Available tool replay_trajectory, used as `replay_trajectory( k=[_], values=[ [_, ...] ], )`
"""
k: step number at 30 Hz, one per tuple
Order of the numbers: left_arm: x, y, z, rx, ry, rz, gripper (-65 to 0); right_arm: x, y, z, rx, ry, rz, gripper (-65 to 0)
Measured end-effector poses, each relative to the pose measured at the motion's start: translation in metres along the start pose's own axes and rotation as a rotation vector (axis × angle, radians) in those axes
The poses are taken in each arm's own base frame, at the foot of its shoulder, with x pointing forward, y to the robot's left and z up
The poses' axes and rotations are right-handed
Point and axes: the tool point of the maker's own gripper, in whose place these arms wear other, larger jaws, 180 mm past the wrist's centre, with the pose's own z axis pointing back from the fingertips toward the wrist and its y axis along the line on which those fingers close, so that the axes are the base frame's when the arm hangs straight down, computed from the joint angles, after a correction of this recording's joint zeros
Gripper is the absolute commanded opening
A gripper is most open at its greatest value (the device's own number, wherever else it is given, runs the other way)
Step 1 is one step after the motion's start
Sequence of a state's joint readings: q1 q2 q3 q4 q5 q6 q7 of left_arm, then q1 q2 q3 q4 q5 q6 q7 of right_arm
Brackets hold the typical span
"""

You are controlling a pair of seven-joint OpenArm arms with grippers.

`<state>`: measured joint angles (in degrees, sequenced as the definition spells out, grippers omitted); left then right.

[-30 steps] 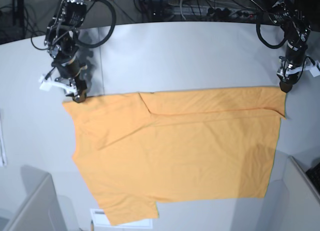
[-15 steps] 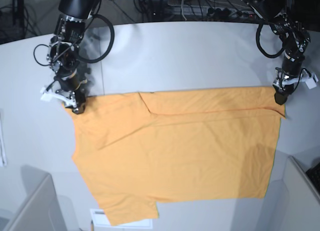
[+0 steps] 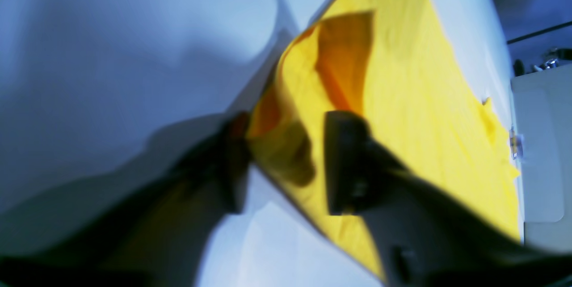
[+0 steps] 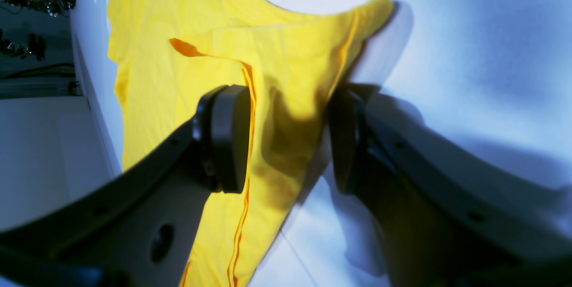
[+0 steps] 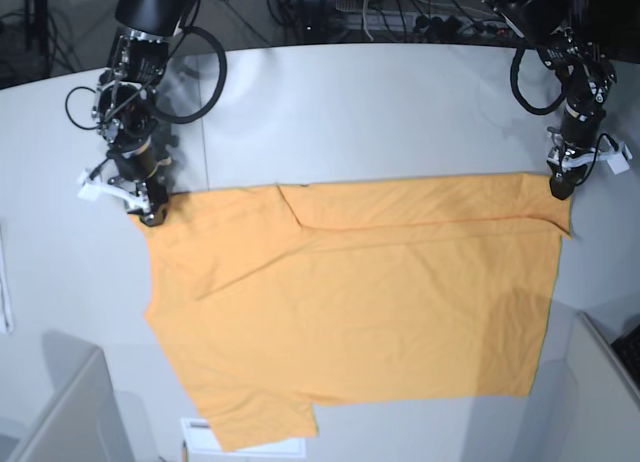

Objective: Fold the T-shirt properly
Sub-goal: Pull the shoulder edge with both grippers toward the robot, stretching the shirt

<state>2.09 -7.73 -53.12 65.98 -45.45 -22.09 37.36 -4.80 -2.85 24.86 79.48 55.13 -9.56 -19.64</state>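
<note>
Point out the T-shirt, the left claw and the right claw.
T-shirt (image 5: pixel 360 302), base view, middle of the spread fabric.
Left claw (image 3: pixel 286 162), left wrist view, between its fingertips.
Right claw (image 4: pixel 290 139), right wrist view, between its fingertips.

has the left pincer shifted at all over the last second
Yes. In the base view the left pincer has moved down a little at the far corner of the plain orange-yellow cotton T-shirt, which lies where it was.

Even overhead light is falling on the table (image 5: pixel 400 112) in the base view, sharp but bowing at the edges. Both wrist views are running oversaturated and blue-tinted, with the left gripper (image 3: pixel 286 162) smearing into blur and the right gripper (image 4: pixel 290 139) casting dark shadows across the T-shirt (image 4: pixel 286 135); backgrounds are sitting out of focus.
</note>
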Motion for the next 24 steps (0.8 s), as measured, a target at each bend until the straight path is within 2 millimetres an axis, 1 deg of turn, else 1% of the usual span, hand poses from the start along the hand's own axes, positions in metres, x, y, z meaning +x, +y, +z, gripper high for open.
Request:
replay_trajectory(
  k=[1, 2, 3, 5, 7, 10, 13, 17, 19, 20, 23, 24],
  values=[
    [-0.003, 0.001, 0.000, 0.007, 0.014, -0.011, -55.5, 0.000, 0.000, 0.000, 0.000, 0.000, 0.000, -38.6],
    [-0.004, 0.002, 0.000, 0.014, 0.023, -0.019, -60.6, -0.001, -0.001, 0.000, -0.002, 0.001, -0.001, -41.4],
    [-0.006, 0.003, 0.000, 0.017, 0.032, -0.026, -65.0, -0.002, -0.004, -0.002, -0.007, 0.001, -0.003, -47.3],
    [-0.006, 0.003, -0.001, 0.019, 0.033, -0.027, -65.0, -0.005, -0.009, -0.004, -0.021, 0.010, 0.003, -65.0],
    [-0.006, 0.003, 0.000, 0.019, 0.037, -0.028, -65.0, -0.003, -0.009, -0.005, -0.031, 0.015, 0.017, -65.0],
    [-0.001, 0.003, 0.000, 0.017, 0.043, -0.029, -65.0, 0.000, -0.009, -0.005, -0.027, 0.023, 0.023, -65.0],
    [0.001, 0.002, -0.001, 0.017, 0.039, -0.027, -65.0, 0.003, -0.007, -0.006, -0.023, 0.018, 0.024, -65.0],
    [0.005, -0.006, 0.000, 0.036, 0.050, -0.048, -65.0, 0.008, -0.003, 0.002, -0.055, 0.020, 0.009, -65.0],
    [0.012, -0.008, 0.001, 0.064, 0.034, -0.044, -65.0, 0.010, 0.006, 0.004, -0.076, 0.039, -0.024, -65.0],
    [0.015, -0.012, 0.002, 0.060, 0.029, -0.057, -65.0, 0.014, 0.016, 0.003, -0.063, 0.038, -0.030, -65.0],
    [0.023, -0.036, 0.000, 0.017, 0.015, -0.119, -65.0, 0.025, 0.044, 0.000, -0.005, 0.024, -0.031, -65.0],
    [0.025, -0.045, -0.001, -0.004, 0.027, -0.133, -65.0, 0.026, 0.047, 0.000, 0.001, 0.021, -0.032, -65.0]
  ],
)
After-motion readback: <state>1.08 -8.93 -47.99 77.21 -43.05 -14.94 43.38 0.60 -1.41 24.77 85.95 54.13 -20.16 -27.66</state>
